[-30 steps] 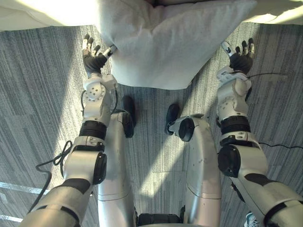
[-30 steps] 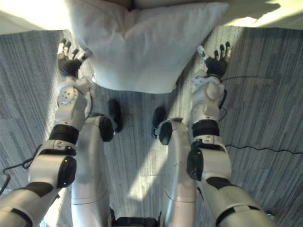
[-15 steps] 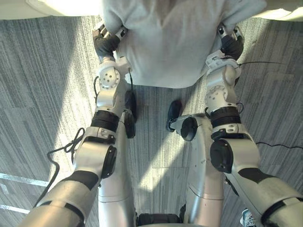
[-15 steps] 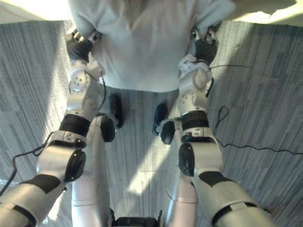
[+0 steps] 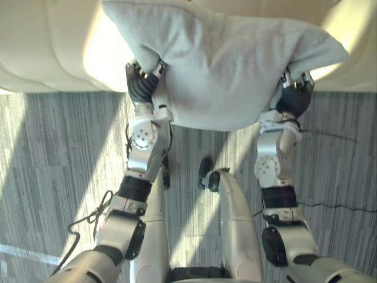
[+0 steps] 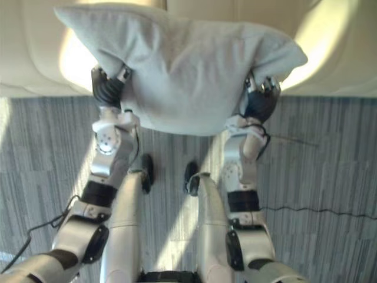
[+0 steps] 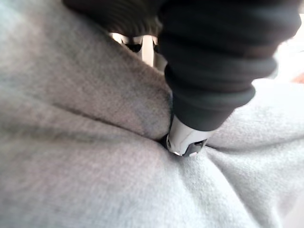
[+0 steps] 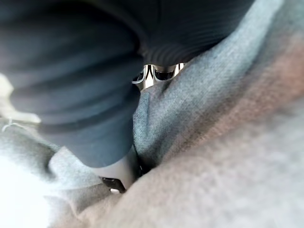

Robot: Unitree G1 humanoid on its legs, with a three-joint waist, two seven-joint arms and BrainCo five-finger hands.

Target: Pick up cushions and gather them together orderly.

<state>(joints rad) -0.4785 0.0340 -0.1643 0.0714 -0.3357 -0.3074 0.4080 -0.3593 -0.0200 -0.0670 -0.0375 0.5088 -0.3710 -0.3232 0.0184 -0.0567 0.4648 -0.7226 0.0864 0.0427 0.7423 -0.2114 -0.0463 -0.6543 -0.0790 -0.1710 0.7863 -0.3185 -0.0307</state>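
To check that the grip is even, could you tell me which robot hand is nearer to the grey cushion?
Neither left nor right: both touch it. The left robot hand pinches the cushion at its left edge, the right robot hand at its right edge.

A cream padded sofa (image 5: 47, 53) spanned the far side of the scene, its front edge meeting grey ribbed carpet (image 5: 35, 177). Slanting bands of sunlight (image 5: 97, 177) crossed the carpet and brightened parts of the sofa.

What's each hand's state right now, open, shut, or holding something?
Left hand: shut on the cushion, fabric pinched at its left side.
Right hand: shut on the same cushion, at its right side.
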